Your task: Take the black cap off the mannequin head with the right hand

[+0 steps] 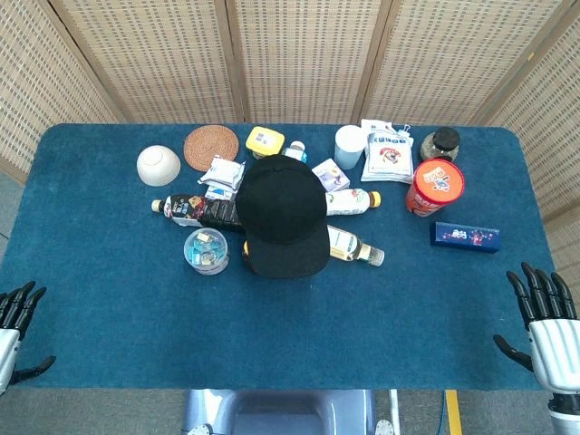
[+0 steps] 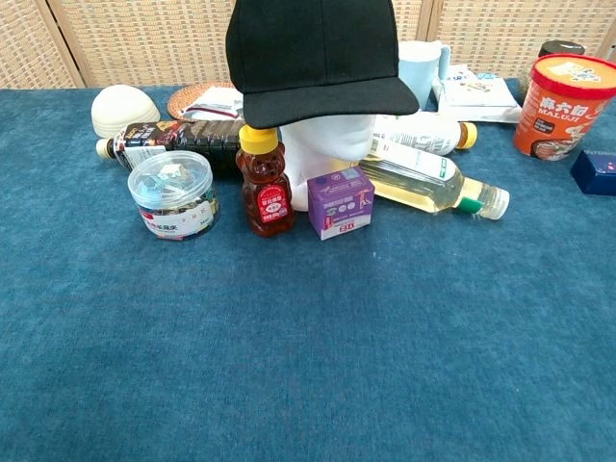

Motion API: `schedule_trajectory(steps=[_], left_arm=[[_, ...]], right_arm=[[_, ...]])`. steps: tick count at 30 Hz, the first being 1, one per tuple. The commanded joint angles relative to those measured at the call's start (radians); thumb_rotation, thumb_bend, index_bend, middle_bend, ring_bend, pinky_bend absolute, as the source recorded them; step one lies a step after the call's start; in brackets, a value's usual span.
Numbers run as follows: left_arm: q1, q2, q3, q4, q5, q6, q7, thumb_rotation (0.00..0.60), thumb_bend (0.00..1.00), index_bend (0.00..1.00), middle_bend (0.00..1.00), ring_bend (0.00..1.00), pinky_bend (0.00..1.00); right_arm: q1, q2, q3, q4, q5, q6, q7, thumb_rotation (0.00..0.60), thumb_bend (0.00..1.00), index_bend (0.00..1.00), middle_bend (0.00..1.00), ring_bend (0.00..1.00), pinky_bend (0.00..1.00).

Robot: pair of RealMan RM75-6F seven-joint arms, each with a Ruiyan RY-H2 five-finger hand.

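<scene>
Sitting square on the white mannequin head near the middle of the blue counter: the black cap, brim pointing toward the robot and overhanging the face. Untouched so far.

Right robot hand parked at the near right corner of the counter, well apart from the cap, fingers spread wide, holding nothing. Left robot hand at the near left corner, likewise spread and empty.

Best approached from above and to the right of the cap, clear of the red cup noodle tub and the dark blue box. Worth pinching the stiff brim or closing over the crown, then lifting straight up so the mannequin head stays put. Best avoided: a sideways drag, likely to topple the head into the crowd at its base.

Cap: matte black fabric, rounded soft crown, firm curved brim. Mannequin head: smooth, white, hard-looking. Just in front of the cap's brim: a bear-shaped honey bottle in amber plastic with yellow lid, a small purple carton, a clear round tub to the left, and a glossy clear bottle lying on its side to the right. Counter cloth: short, felt-like nap.
</scene>
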Motion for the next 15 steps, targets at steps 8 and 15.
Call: schedule_trajectory(steps=[8, 15], left_arm=[[0.011, 0.003, 0.002, 0.005, 0.022, 0.029, -0.007, 0.600, 0.00, 0.00, 0.00, 0.00, 0.00], [0.026, -0.049, -0.019, 0.046, 0.045, 0.087, 0.054, 0.600, 0.01, 0.00, 0.00, 0.00, 0.00]], right_arm=[[0.014, -0.016, 0.000, 0.007, -0.019, -0.008, -0.001, 0.600, 0.00, 0.05, 0.00, 0.02, 0.03], [0.081, -0.087, 0.034, 0.058, -0.015, -0.073, -0.030, 0.600, 0.00, 0.08, 0.05, 0.05, 0.10]])
